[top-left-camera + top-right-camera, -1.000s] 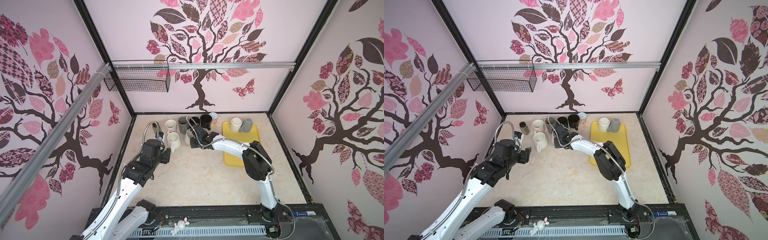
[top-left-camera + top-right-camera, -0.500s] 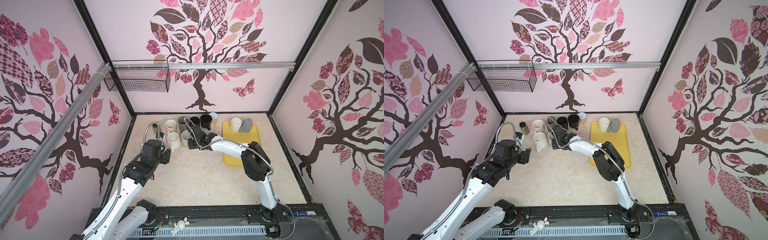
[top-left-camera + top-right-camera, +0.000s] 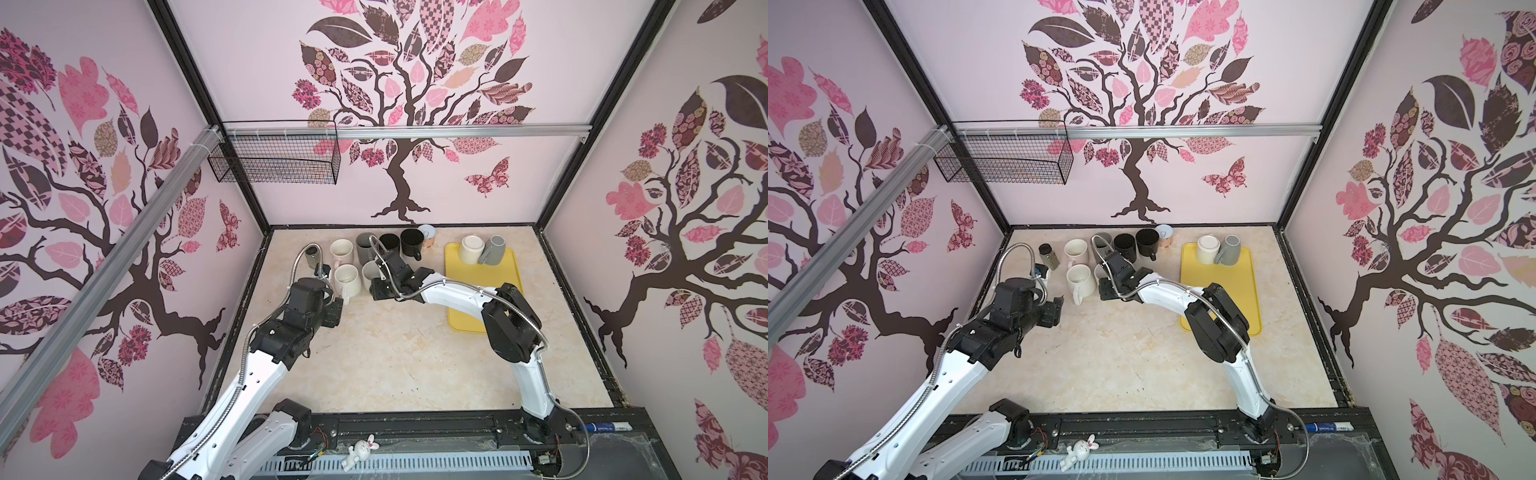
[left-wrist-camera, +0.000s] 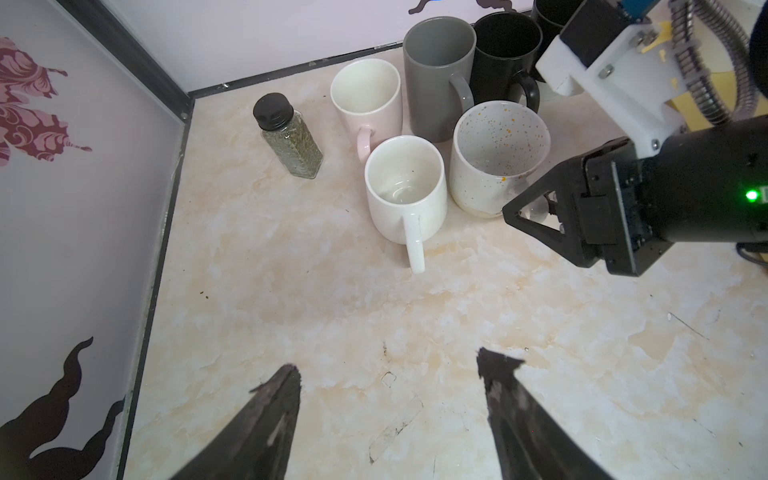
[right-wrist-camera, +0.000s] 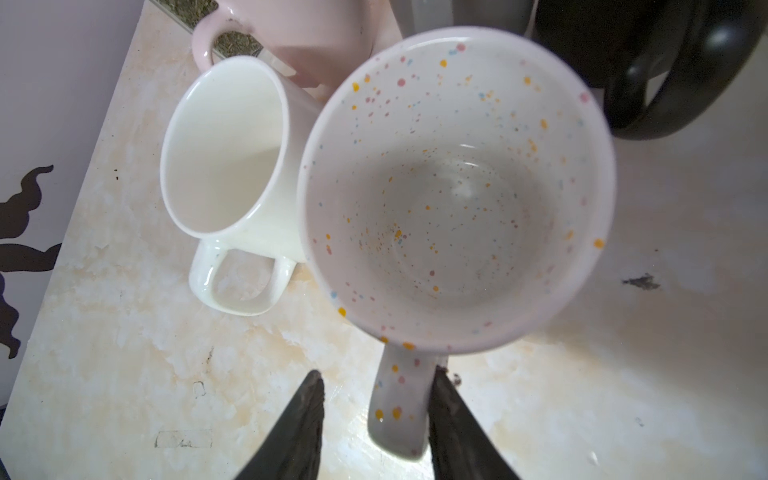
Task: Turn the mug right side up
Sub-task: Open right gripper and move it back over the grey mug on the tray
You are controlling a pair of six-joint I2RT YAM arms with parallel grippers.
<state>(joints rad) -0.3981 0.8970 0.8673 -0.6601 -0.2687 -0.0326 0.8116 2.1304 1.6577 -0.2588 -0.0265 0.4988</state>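
Since a second ago the right gripper (image 5: 378,374) has been loosened from the handle (image 5: 399,411) of the speckled mug (image 5: 453,187). Its jaws are now parted a little, with the handle between them and a gap seen on one side. Nearest, the left gripper (image 4: 386,361) is held wide open and empty above the table (image 4: 332,311). Beyond it, the speckled mug is stood upright, mouth up, just beside a white mug (image 4: 405,187). A grey mug (image 4: 438,75) and a black mug (image 4: 505,54) are ranged behind.
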